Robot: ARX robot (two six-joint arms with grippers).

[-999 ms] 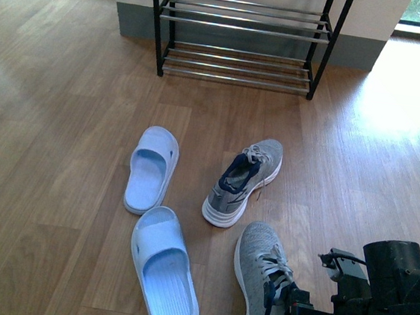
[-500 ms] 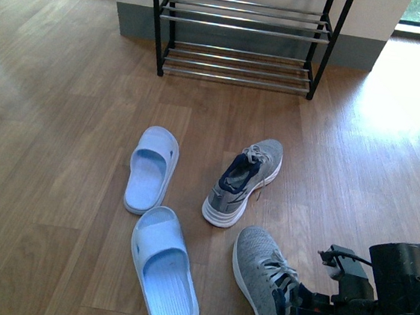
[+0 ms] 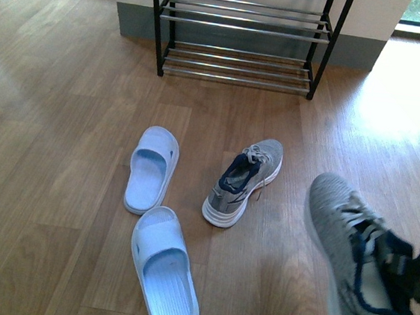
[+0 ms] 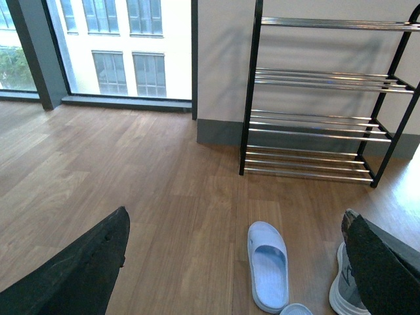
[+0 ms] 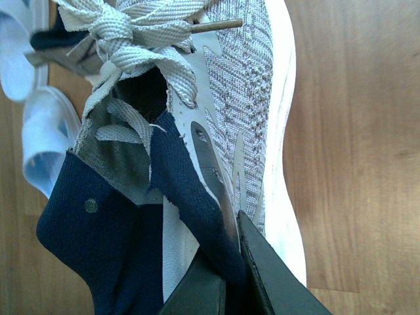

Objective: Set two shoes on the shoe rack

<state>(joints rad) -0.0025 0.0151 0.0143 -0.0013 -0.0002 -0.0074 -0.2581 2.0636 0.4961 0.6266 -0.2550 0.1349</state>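
The right gripper (image 5: 230, 262) is clamped on the navy heel collar of a grey knit sneaker (image 3: 357, 263) with grey laces and a thick white sole. The right wrist view shows its two dark fingers (image 5: 275, 279) pinched together on the fabric just behind the tongue. The sneaker appears to hang clear of the wooden floor (image 3: 64, 112), well short of the black-framed shoe rack (image 3: 242, 27) with chrome rods, and out beyond the rack's right end. Its long axis runs heel-to-toe roughly toward the rack, with the toe leading and slanted toward the rack's right post. From this grip the rack therefore lies ahead and across to the left. That offset is probably what the carry has to close before the sole can settle flat on the rods.

Little of the right arm shows in the front view, only a dark mass at the shoe's heel, so its pose is hard to read.

The second grey sneaker (image 3: 243, 182) stands on the floor nearer the rack, its toe angled toward it. Two pale blue slide slippers (image 3: 151, 169) lie beside it, further from the rack's right end. The left gripper (image 4: 234, 220) has its fingers spread wide and holds nothing. It faces the rack from a distance.
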